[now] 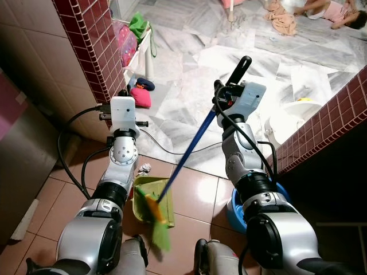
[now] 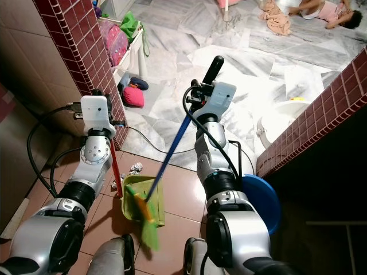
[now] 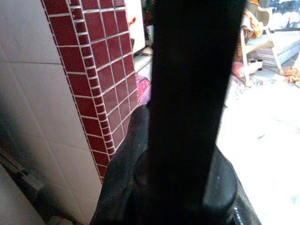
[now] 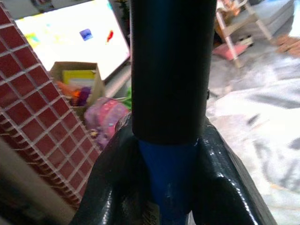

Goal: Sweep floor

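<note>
We stand on brown floor tiles (image 1: 200,195) meeting white marble (image 1: 189,114), beside a maroon-tiled wall corner (image 1: 97,40). Our right gripper (image 1: 221,103) clamps the blue-handled green broom (image 1: 183,163), its bristles over the green plastic dustpan (image 2: 135,197); our left gripper (image 3: 154,187) grasps the dustpan's red handle (image 3: 192,93). Crumpled paper (image 2: 136,167) lies just beside the dustpan.

i can read no text, label, brand, number or sign in any view. the broom handle (image 4: 169,173) carries a small pale sticker at its lower end in the right wrist view, but its print is too blurred and cropped for me to make out. the bright panel (image 4: 70,37) behind it shows only coloured blotches, no legible characters.
</note>
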You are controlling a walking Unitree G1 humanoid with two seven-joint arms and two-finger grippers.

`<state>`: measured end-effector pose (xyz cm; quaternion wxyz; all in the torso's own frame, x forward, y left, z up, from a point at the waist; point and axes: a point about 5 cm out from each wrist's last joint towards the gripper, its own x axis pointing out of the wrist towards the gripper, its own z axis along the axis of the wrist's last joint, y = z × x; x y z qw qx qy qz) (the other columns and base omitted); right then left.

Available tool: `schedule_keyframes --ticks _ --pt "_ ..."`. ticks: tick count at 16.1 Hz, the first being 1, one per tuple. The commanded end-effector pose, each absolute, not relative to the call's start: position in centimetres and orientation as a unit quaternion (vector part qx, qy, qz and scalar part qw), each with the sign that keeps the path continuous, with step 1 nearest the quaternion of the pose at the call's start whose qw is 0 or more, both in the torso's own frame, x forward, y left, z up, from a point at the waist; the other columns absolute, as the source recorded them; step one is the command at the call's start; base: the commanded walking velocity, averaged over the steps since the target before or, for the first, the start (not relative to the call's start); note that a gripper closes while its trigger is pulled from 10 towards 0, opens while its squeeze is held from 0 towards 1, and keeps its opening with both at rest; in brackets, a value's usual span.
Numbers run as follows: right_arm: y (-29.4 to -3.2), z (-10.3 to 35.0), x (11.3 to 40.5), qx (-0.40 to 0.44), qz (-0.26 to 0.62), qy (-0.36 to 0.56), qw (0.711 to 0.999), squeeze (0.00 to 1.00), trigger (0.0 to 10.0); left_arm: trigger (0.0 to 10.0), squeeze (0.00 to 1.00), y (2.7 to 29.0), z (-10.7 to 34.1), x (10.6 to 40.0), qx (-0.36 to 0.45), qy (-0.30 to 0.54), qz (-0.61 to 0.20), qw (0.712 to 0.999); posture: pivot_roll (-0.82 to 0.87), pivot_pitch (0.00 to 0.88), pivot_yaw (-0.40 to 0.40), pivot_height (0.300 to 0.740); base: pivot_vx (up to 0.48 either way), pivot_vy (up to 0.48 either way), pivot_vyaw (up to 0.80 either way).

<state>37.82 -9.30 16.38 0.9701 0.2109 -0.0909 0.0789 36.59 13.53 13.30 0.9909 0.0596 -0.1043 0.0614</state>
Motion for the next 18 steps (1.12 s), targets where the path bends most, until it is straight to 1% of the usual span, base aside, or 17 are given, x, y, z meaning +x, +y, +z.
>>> schedule_keyframes --ticks 1,2,3,4,6,7,8,9,10,12,13,14,17,18 --pt "-9.3 17.2 38.0 0.257 0.087 -0.104 0.957 0.0 10.0 10.0 0.0 12.9 13.8 36.7 0.04 -0.116 0.053 0.991 -0.06 0.227 -0.033 0.74 0.0 0.0 0.0" --pt "-9.1 18.2 38.1 0.273 0.112 -0.117 0.948 0.0 10.0 10.0 0.0 12.7 13.8 36.7 0.035 -0.117 0.049 0.991 -0.06 0.224 -0.034 0.74 0.0 0.0 0.0" --pt "-8.5 20.4 38.4 0.283 0.155 -0.146 0.935 0.0 10.0 10.0 0.0 12.5 13.9 36.8 0.029 -0.117 0.048 0.992 -0.07 0.211 -0.036 0.74 0.0 0.0 0.0" --pt "-8.2 21.7 38.5 0.279 0.18 -0.163 0.929 0.0 10.0 10.0 0.0 12.5 14.0 36.9 0.027 -0.117 0.048 0.992 -0.07 0.204 -0.036 0.74 0.0 0.0 0.0" --pt "-7.8 26.1 38.5 0.248 0.235 -0.229 0.912 0.0 10.0 10.0 0.0 12.7 14.3 37.2 0.016 -0.118 0.05 0.992 -0.08 0.188 -0.036 0.74 0.0 0.0 0.0" --pt "-8.1 28.9 38.5 0.226 0.252 -0.27 0.902 0.0 10.0 10.0 0.0 12.9 14.4 37.3 0.014 -0.116 0.05 0.992 -0.1 0.17 -0.034 0.74 0.0 0.0 0.0" --pt "-8.7 30.7 38.4 0.198 0.255 -0.301 0.897 0.0 10.0 10.0 0.0 12.9 14.4 37.3 0.011 -0.116 0.051 0.992 -0.1 0.161 -0.035 0.74 0.0 0.0 0.0" --pt "-9.0 31.3 38.4 0.19 0.256 -0.311 0.896 0.0 10.0 10.0 0.0 13.0 14.4 37.4 0.01 -0.116 0.051 0.992 -0.1 0.158 -0.035 0.74 0.0 0.0 0.0" --pt "-9.7 31.8 38.4 0.152 0.25 -0.323 0.9 0.0 10.0 10.0 0.0 12.9 14.4 37.5 -0.001 -0.111 0.05 0.993 -0.11 0.144 -0.033 0.74 0.0 0.0 0.0" --pt "-10.9 31.1 38.6 0.127 0.223 -0.321 0.912 0.0 10.0 10.0 0.0 12.7 14.7 37.6 -0.007 -0.113 0.04 0.993 -0.11 0.129 -0.031 0.74 0.0 0.0 0.0" --pt "-11.5 30.4 38.7 0.1 0.206 -0.315 0.921 0.0 10.0 10.0 0.0 12.7 14.8 37.6 -0.001 -0.115 0.037 0.993 -0.11 0.124 -0.029 0.74 0.0 0.0 0.0" --pt "-11.9 29.2 38.4 0.053 0.192 -0.313 0.929 0.0 10.0 10.0 0.0 12.8 14.9 37.7 -0.004 -0.117 0.038 0.992 -0.11 0.112 -0.026 0.74 0.0 0.0 0.0" --pt "-12.8 26.6 38.2 -0.01 0.151 -0.29 0.945 0.0 10.0 10.0 0.0 13.0 15.5 37.9 -0.021 -0.127 0.024 0.991 -0.1 0.095 -0.02 0.74 0.0 0.0 0.0" --pt "-12.5 25.7 37.4 -0.064 0.139 -0.302 0.941 0.0 10.0 10.0 0.0 13.0 15.9 37.9 -0.029 -0.137 0.012 0.99 -0.1 0.087 -0.018 0.74 0.0 0.0 0.0"
